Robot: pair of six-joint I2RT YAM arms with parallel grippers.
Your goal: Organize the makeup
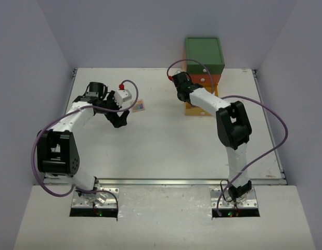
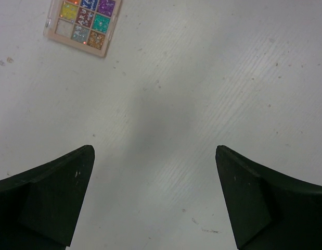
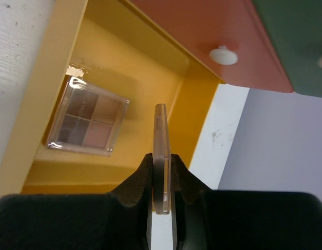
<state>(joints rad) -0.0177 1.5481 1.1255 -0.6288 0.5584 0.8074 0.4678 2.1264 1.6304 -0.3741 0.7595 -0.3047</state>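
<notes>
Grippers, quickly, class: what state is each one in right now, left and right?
Left gripper: open, holding nothing.
Right gripper: shut on a thin palette, edge-on over the open yellow drawer.

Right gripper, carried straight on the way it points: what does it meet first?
Probably the floor of the open yellow drawer, beside the palette lying there; the held palette, edge-on in the right gripper, would touch first. Depth is unclear.
</notes>
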